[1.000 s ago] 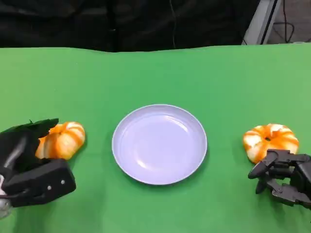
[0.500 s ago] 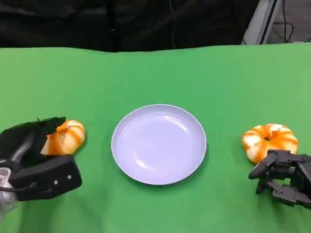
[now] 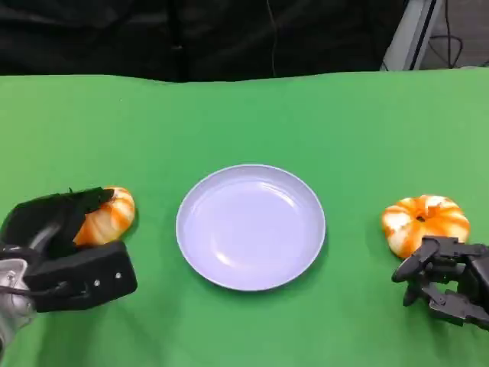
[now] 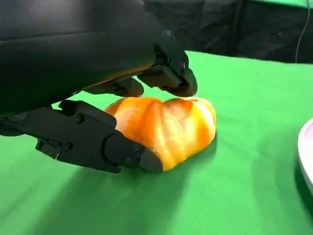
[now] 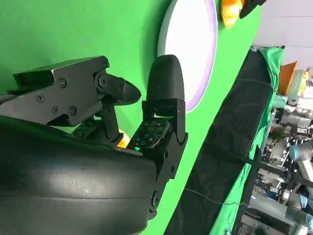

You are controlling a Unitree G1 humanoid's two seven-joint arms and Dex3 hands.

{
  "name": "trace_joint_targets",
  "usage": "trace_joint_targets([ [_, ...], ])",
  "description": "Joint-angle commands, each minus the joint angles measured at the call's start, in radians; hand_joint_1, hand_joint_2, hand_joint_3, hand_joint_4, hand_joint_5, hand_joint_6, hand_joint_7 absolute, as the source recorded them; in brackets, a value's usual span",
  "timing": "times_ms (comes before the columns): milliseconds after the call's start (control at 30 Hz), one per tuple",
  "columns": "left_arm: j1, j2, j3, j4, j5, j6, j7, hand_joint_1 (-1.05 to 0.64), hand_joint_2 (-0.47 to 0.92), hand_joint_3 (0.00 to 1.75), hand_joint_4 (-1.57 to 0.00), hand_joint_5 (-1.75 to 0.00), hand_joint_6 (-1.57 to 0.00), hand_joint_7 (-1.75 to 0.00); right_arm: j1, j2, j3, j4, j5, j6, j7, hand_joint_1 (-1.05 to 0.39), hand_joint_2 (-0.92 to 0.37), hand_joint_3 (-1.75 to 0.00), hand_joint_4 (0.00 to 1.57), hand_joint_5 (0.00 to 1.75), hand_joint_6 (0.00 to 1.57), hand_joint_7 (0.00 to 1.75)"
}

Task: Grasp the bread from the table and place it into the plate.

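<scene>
Two orange-and-white striped breads lie on the green table. The left bread (image 3: 109, 217) (image 4: 171, 125) rests on the cloth to the left of the white plate (image 3: 250, 227), whose rim (image 4: 306, 156) also shows in the left wrist view. My left hand (image 3: 63, 246) is open around this bread, with upper fingers (image 4: 168, 78) over its top and a lower finger (image 4: 105, 144) against its near side. The right bread (image 3: 425, 220) lies to the right of the plate. My right hand (image 3: 445, 279) sits just in front of it, fingers (image 5: 164, 103) curled in and holding nothing.
Green cloth covers the table (image 3: 244, 115), and a black curtain hangs behind its far edge. Bare cloth runs all round the plate. In the right wrist view, the plate (image 5: 190, 39) lies just beyond the fingers, with lab equipment beyond the table.
My left hand has moved to the right and down around the left bread. The right hand and right bread have not moved.
</scene>
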Motion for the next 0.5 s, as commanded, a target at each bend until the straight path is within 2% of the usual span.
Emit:
trace_joint_targets([
  [33, -0.006, 0.003, -0.007, 0.025, 0.006, 0.033, -0.024, -0.08, 0.89, 0.01, -0.45, -0.02, -0.51, -0.02, 0.015, -0.017, -0.004, -0.008, 0.004, -0.013, -0.009, 0.07, -0.84, -0.6, 0.9, 1.35, 0.96, 0.94],
  [100, -0.007, 0.001, -0.01, 0.027, 0.008, 0.043, -0.021, -0.08, 0.91, 0.02, -0.48, -0.02, -0.55, -0.03, 0.015, -0.017, -0.004, -0.009, 0.004, -0.012, -0.01, 0.07, -0.84, -0.6, 0.9, 1.35, 0.96, 0.94],
  [200, -0.009, -0.002, -0.007, 0.031, 0.002, 0.052, -0.029, -0.23, 0.91, 0.01, -0.52, -0.02, -0.62, -0.04, 0.015, -0.015, -0.006, -0.01, 0.008, -0.009, -0.007, 0.08, -0.85, -0.59, 0.9, 1.35, 0.96, 0.94],
  [367, -0.007, -0.006, 0.003, 0.035, -0.014, 0.054, -0.038, -0.12, 0.92, 0.16, -0.75, -0.11, -0.81, -0.08, 0.014, -0.014, -0.007, -0.009, 0.014, -0.008, 0.001, 0.08, -0.85, -0.58, 0.9, 1.35, 0.96, 0.95],
  [400, -0.006, -0.007, 0.006, 0.035, -0.018, 0.055, -0.042, -0.13, 0.92, 0.17, -0.75, -0.25, -0.84, -0.1, 0.015, -0.015, -0.007, -0.008, 0.012, -0.01, -0.001, 0.08, -0.85, -0.57, 0.9, 1.36, 0.96, 0.95],
  [433, -0.005, -0.009, 0.013, 0.036, -0.025, 0.056, -0.047, -0.14, 0.92, 0.14, -0.6, -0.69, -0.88, -0.14, 0.015, -0.015, -0.006, -0.009, 0.011, -0.011, -0.003, 0.08, -0.85, -0.57, 0.9, 1.36, 0.96, 0.95],
  [467, -0.004, -0.01, 0.018, 0.036, -0.03, 0.057, -0.051, -0.15, 0.92, 0.16, -0.53, -0.89, -0.89, -0.17, 0.015, -0.015, -0.006, -0.009, 0.009, -0.011, -0.005, 0.08, -0.86, -0.56, 0.9, 1.36, 0.96, 0.94],
  [500, -0.003, -0.011, 0.022, 0.036, -0.034, 0.057, -0.051, -0.16, 0.92, 0.18, -0.49, -1.0, -0.9, -0.19, 0.015, -0.015, -0.005, -0.009, 0.008, -0.009, -0.007, 0.08, -0.86, -0.56, 0.9, 1.35, 0.96, 0.94],
])
